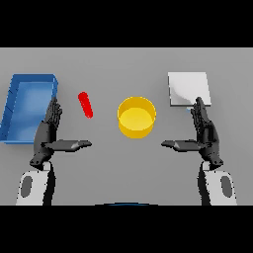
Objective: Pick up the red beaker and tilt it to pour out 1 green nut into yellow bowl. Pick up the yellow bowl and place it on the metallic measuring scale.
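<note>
Our left hand (48, 132) has its fingers straight and its thumb spread wide toward the middle, holding nothing, and our right hand (204, 132) mirrors it, equally open and empty. Between them on the grey table (108, 168) sits the round yellow bowl (136, 116), with the small red beaker (85, 105) near our left fingertips. The flat metallic measuring scale (188, 88) lies just beyond our right fingertips, and a blue rectangular tray (24, 106) sits beside our left hand.

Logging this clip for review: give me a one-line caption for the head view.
Open left hand and right hand flank yellow bowl; red beaker, blue tray, metallic scale untouched.
</note>
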Controlling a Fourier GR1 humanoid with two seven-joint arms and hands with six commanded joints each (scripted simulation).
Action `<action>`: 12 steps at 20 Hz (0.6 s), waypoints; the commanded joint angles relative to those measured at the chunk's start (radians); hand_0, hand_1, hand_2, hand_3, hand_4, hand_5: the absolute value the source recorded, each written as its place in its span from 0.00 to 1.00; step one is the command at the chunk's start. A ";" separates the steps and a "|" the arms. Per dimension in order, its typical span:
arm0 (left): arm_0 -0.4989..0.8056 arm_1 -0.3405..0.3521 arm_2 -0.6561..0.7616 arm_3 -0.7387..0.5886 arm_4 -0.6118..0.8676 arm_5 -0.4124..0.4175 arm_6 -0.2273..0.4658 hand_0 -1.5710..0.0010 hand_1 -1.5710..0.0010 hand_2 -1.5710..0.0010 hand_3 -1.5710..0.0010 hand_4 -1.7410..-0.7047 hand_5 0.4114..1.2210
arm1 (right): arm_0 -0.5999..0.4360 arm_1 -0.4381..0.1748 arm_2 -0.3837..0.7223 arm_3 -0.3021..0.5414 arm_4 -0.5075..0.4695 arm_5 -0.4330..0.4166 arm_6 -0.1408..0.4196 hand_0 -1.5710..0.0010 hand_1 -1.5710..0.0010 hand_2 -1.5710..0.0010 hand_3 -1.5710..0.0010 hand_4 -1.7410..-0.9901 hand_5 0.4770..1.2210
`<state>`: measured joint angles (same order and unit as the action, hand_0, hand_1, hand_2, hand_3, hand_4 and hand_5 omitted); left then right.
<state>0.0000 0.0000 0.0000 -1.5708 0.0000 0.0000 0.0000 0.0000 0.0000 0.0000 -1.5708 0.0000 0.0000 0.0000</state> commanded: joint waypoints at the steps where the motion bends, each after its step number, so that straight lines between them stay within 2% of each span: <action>1: 0.000 -0.002 -0.002 0.000 -0.001 0.002 0.000 1.00 1.00 1.00 1.00 0.52 0.30 | -0.001 0.000 -0.001 0.000 -0.001 -0.001 0.001 1.00 1.00 1.00 1.00 0.66 0.27; 6: 0.004 -0.023 -0.019 -0.007 -0.016 0.015 0.003 1.00 1.00 1.00 1.00 0.52 0.30 | -0.005 -0.003 -0.002 -0.001 -0.005 0.003 0.002 1.00 1.00 1.00 1.00 0.66 0.27; 7: 0.035 0.004 -0.058 -0.051 -0.071 0.013 0.003 1.00 1.00 1.00 1.00 0.52 0.30 | 0.032 -0.047 0.039 -0.043 0.095 -0.014 -0.071 1.00 1.00 1.00 1.00 0.66 0.27; 8: 0.063 0.020 -0.079 -0.087 -0.098 0.009 -0.004 1.00 1.00 1.00 1.00 0.52 0.29 | 0.063 -0.063 0.075 -0.071 0.171 -0.034 -0.109 1.00 1.00 1.00 1.00 0.67 0.27; 10: 0.089 0.031 -0.113 -0.132 -0.134 0.005 0.029 1.00 1.00 1.00 1.00 0.50 0.30 | 0.109 -0.080 0.106 -0.108 0.238 -0.048 -0.120 1.00 1.00 1.00 1.00 0.67 0.27; 12: 0.094 0.036 -0.129 -0.143 -0.156 0.003 0.053 1.00 1.00 1.00 1.00 0.50 0.31 | 0.110 -0.075 0.119 -0.121 0.258 -0.055 -0.101 1.00 1.00 1.00 1.00 0.67 0.27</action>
<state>0.0941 0.0362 -0.1296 -1.7138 -0.1556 0.0029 0.0514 0.1096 -0.0751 0.1192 -1.6916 0.2580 -0.0548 -0.1003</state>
